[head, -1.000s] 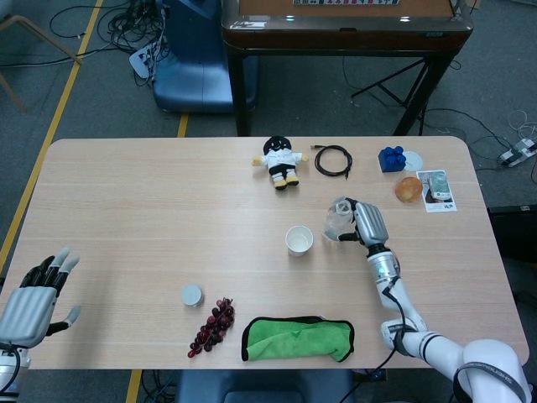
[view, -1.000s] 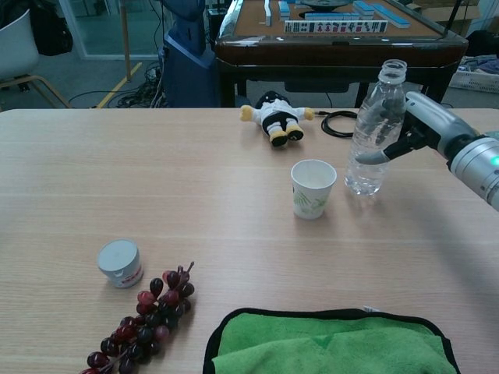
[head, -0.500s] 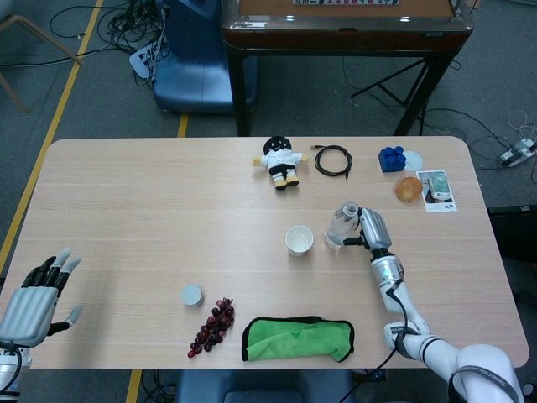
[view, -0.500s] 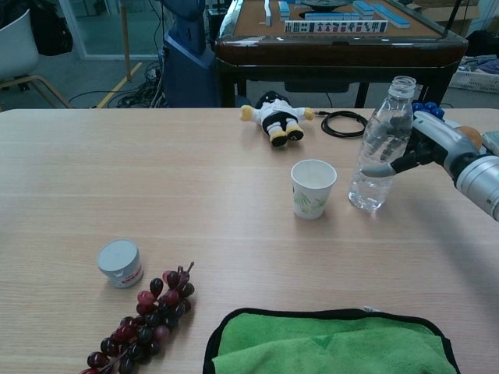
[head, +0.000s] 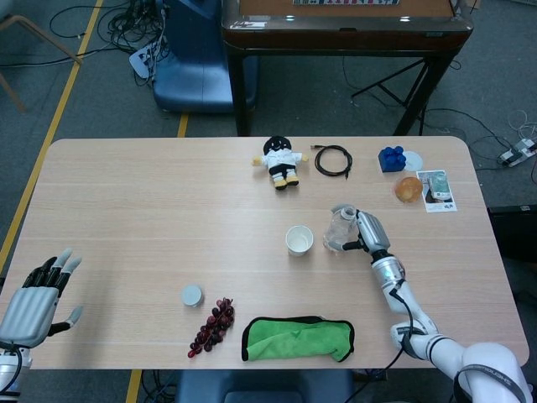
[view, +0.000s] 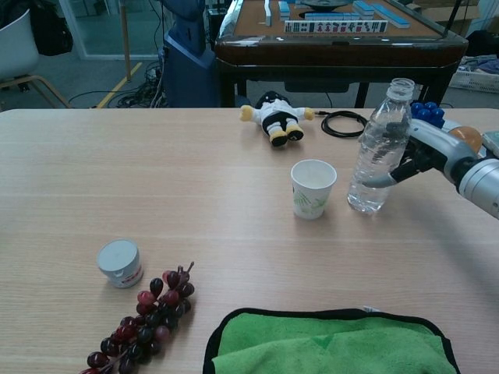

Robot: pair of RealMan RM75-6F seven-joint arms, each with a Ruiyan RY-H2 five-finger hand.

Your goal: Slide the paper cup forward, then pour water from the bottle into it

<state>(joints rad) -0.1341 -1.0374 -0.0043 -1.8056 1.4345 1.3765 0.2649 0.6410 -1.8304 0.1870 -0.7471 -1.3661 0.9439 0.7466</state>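
A white paper cup (head: 299, 240) (view: 313, 188) with a green leaf print stands upright near the table's middle. Just to its right a clear, uncapped water bottle (head: 339, 228) (view: 380, 149) has its base on the table and leans slightly. My right hand (head: 370, 233) (view: 433, 151) grips the bottle from the right, with the thumb across its lower part. My left hand (head: 37, 294) hovers open over the table's near left corner, holding nothing, and shows only in the head view.
A plush doll (head: 279, 161), a black cable (head: 333, 159), blue blocks (head: 392, 159), an orange (head: 408, 189) and a card (head: 436, 189) lie at the back. A small grey tin (view: 120, 262), dark grapes (view: 145, 315) and a green cloth (view: 331, 343) lie near the front edge.
My right hand has brought the bottle down and slightly nearer me, to stand on the table beside the cup. The cup and left hand have stayed put.
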